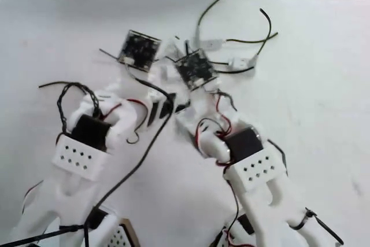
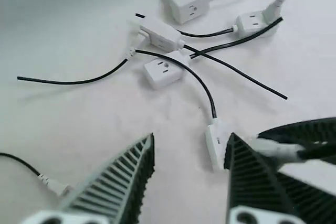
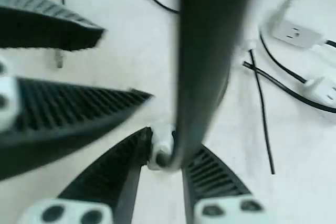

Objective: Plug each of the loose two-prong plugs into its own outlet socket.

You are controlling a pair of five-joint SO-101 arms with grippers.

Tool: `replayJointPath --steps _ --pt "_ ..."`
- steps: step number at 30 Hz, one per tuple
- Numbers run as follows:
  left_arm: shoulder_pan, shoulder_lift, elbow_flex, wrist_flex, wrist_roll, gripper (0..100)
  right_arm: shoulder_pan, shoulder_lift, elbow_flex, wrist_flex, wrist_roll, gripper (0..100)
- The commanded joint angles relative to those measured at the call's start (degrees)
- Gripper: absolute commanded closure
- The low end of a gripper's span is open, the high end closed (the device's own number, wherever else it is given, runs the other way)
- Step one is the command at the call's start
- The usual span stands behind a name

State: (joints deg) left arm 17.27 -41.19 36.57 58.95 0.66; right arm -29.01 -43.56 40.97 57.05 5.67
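Observation:
In the left wrist view my left gripper (image 2: 191, 139) stands open low over the table, with no plug between its fingers. My right gripper (image 3: 163, 148) is shut on a small white plug (image 3: 159, 149), and a black cord (image 3: 210, 51) rises from it close to the camera. The same right gripper (image 2: 283, 145) shows just beside the left one, a white piece in its tips. White outlet sockets (image 2: 164, 71), (image 2: 186, 6), (image 2: 254, 22) lie farther out. From above, both grippers (image 1: 161, 108), (image 1: 186, 111) meet mid-table.
Black cords cross the table around the sockets (image 1: 234, 62). Another loose plug (image 2: 52, 184) lies near the left gripper. A white adaptor (image 2: 157, 32) sits by the nearest socket. More sockets (image 3: 294, 32), (image 3: 323, 90) show off to one side. A cable (image 1: 133, 166) trails across the left arm.

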Motion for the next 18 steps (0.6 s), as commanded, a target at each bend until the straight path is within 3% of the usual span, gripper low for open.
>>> replayJointPath --steps 1,7,13,18 --pt "-5.93 -1.1 -0.7 0.18 0.18 77 6.55 -1.63 -0.53 -2.68 -0.53 98.1" --pt "-5.49 4.35 0.88 0.35 -0.18 69 15.78 -1.63 3.69 -10.68 -3.87 98.1" --pt "-2.24 25.98 -8.7 2.29 -2.37 67 23.78 -1.63 9.49 -20.62 -10.2 98.1" --pt "1.45 41.71 -19.87 6.86 -2.29 67 25.89 -1.63 11.34 -24.31 -12.75 98.1"
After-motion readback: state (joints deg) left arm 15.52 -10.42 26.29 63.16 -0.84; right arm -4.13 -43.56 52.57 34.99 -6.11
